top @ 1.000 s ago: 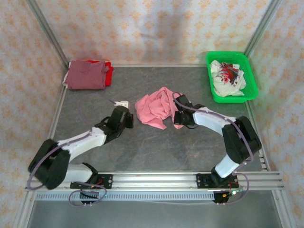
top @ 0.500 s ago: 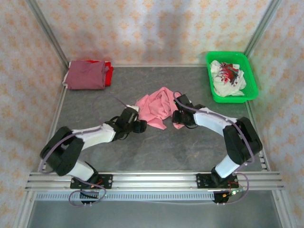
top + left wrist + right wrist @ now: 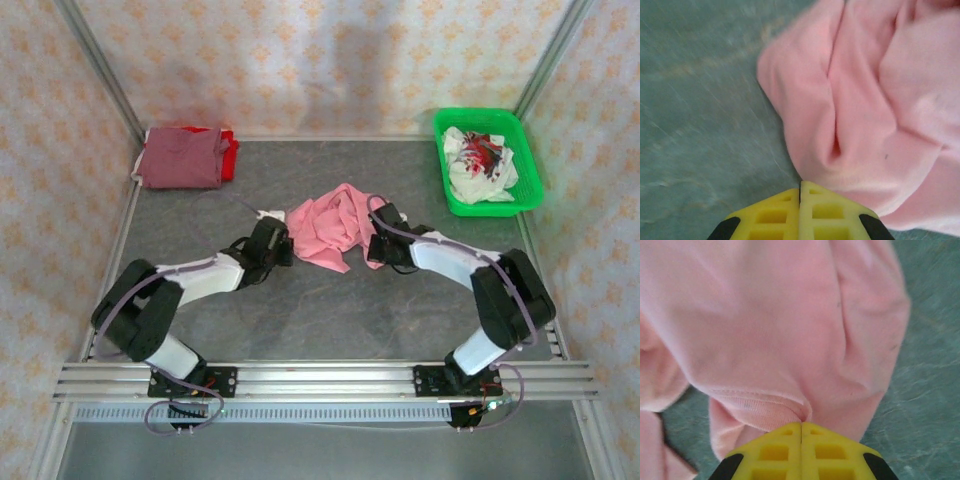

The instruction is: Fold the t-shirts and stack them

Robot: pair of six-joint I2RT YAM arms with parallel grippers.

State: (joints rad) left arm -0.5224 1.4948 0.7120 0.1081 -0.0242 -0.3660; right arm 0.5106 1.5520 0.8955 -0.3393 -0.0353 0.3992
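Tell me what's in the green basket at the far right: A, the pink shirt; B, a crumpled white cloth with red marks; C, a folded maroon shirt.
B: the green basket holds a crumpled white cloth with red marks; the pink shirt lies mid-table and the maroon shirt far left.

We see a salmon-pink shirt (image 3: 325, 228) mid-frame on a mottled grey table (image 3: 330, 310). Upper left: a maroon shirt (image 3: 182, 158) and a red shirt (image 3: 230, 155). Upper right: a bright green basket (image 3: 495, 209) with white cloth (image 3: 470, 178) printed red and black. The walls (image 3: 320, 60) are cream, dotted with pale orange florets.
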